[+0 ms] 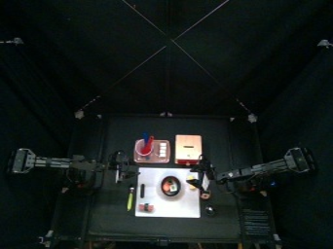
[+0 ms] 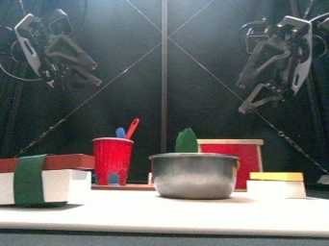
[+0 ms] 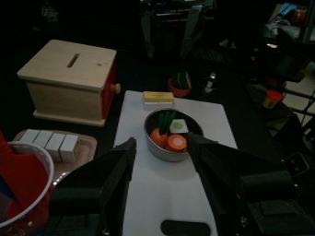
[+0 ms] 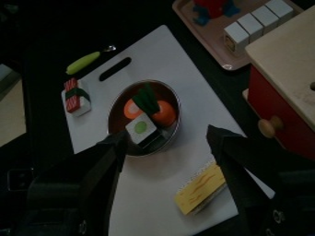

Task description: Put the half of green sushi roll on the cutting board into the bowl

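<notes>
Jaws of both grippers are released and grasp nothing: the right gripper [image 4: 167, 152] and the left gripper [image 3: 163, 157] each hang spread above the cutting board [image 4: 209, 152], well clear of it in the front view. Directly beyond the jaws, the bowl [image 4: 147, 115] stands on the board. Inside it, a white sushi half with a green centre [image 4: 144, 132] lies beside two orange pieces. On this evidence the transfer is judged complete. Farther out, a red-and-white sushi piece [image 4: 77, 95] and a yellow piece [image 4: 204, 189] rest on the board, and neither appears to need moving.
</notes>
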`<state>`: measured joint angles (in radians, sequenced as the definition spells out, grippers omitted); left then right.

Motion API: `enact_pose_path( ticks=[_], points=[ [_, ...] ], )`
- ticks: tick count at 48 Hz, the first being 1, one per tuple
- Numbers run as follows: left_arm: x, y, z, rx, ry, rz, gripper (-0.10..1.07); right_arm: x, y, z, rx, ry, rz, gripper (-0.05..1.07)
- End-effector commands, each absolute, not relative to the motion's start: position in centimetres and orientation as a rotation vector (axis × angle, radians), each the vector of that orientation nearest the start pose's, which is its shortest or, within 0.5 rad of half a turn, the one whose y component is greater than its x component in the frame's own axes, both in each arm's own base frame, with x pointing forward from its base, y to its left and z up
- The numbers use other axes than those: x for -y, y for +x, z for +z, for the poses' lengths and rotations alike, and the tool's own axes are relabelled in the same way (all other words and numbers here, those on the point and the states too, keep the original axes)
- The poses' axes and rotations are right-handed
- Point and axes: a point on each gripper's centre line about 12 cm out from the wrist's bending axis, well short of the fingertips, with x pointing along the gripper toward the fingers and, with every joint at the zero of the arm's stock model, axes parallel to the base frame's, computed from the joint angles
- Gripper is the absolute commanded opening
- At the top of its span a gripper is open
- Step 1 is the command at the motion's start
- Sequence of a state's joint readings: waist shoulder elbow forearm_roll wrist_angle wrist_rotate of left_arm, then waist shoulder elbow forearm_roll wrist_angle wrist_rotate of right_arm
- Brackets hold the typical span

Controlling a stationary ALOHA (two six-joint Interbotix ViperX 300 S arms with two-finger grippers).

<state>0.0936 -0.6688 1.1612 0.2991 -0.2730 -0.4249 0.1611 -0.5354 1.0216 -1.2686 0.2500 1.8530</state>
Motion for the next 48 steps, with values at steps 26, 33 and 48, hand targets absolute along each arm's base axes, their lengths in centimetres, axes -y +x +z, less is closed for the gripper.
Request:
enact_pose_path(
  ticks=[26, 33, 48],
  points=[
    [-1.7, 23.7, 22.1, -0.280, -0.178, 0.062, 0.84, -1.2, 26.9, 20.3, -0.556, 0.501, -0.289, 0.98],
    [-1.8, 23.7, 22.1, -0.284, -0.203, 0.074, 0.84, -1.2, 26.9, 20.3, -0.556, 0.501, -0.289, 0.98],
    [-1.9, 23.6, 21.9, -0.294, -0.204, 0.080, 0.84, -1.4, 26.9, 20.2, -0.559, 0.510, -0.286, 0.98]
  ],
)
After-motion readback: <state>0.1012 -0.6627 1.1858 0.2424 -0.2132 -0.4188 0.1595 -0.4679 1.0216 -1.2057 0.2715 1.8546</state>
